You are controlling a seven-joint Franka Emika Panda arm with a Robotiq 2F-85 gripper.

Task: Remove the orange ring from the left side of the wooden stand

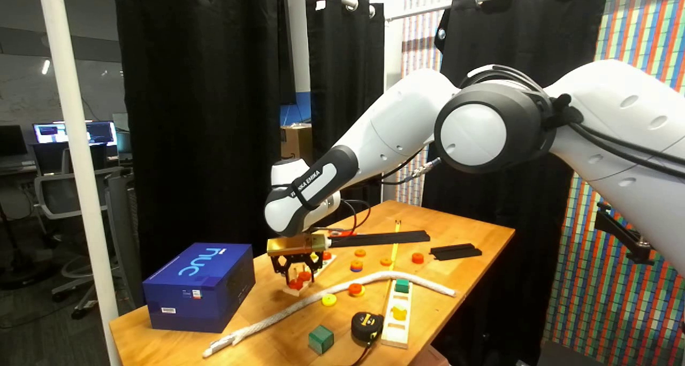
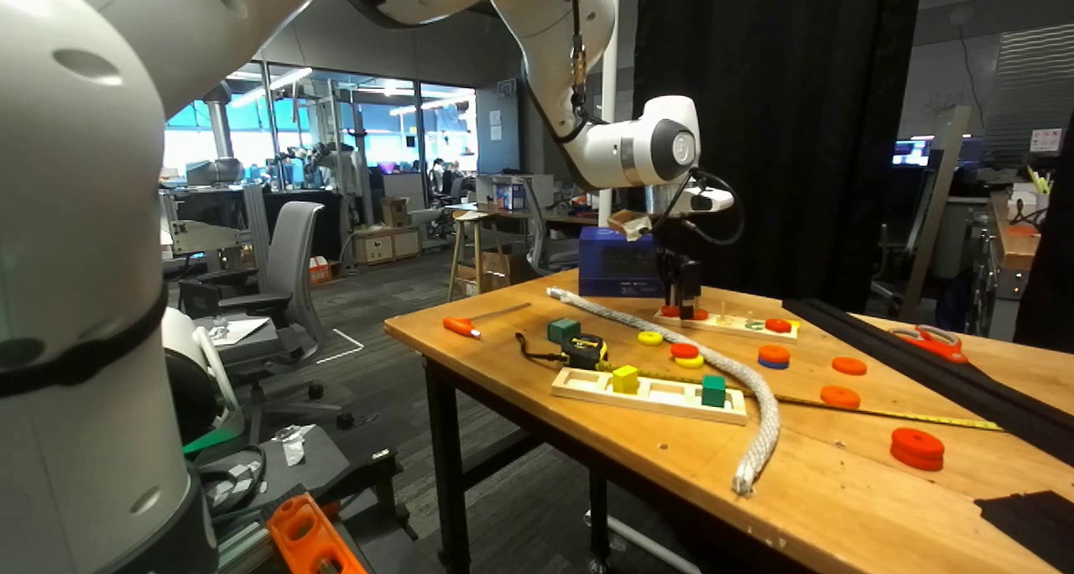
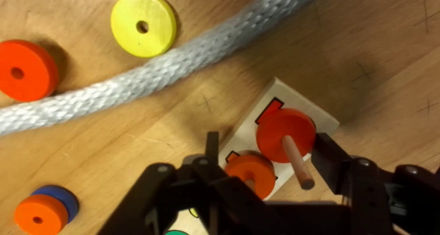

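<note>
Orange ring (image 3: 252,171), threaded on its peg (image 3: 250,184) at left on the wooden stand (image 3: 304,102), likely needs straddling, then lifting, so my claw (image 1: 301,281) stands spread.

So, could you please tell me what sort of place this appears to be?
Most likely a robotics lab: a Franka Emika arm hangs over a wooden worktable, and a lit computer monitor stands in the background.

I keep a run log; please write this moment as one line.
gripper: open; orange ring: on wooden stand, beside red ring; removal: pending
</note>
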